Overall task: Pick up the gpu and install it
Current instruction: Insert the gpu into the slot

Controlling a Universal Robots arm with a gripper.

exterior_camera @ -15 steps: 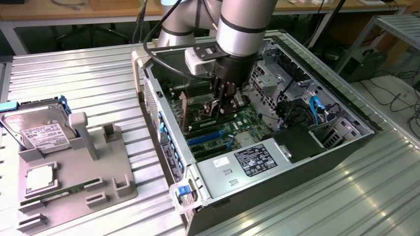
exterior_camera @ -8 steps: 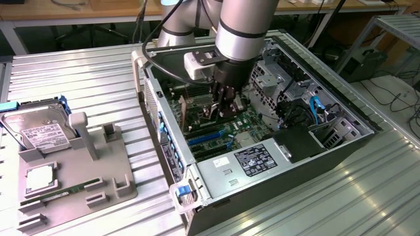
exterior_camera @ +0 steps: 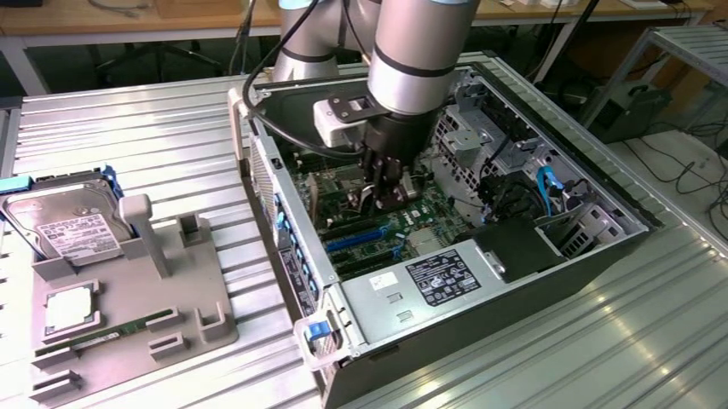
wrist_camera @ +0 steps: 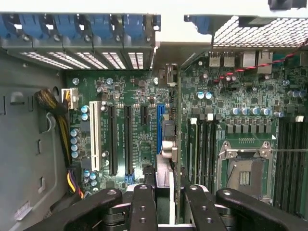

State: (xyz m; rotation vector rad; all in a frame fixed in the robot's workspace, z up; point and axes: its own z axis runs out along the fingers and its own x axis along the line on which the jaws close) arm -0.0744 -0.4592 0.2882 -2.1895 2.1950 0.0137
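The end effector [exterior_camera: 381, 192] points straight down inside the open computer case [exterior_camera: 592, 247], its fingers [wrist_camera: 144, 207] partly closed on the gpu [wrist_camera: 174, 144]. The card stands on edge, a thin green board seen edge-on, apparently right beside the blue slot [wrist_camera: 160, 130] on the motherboard [wrist_camera: 240, 130]. The case lies on the ribbed metal counter [exterior_camera: 148, 136].
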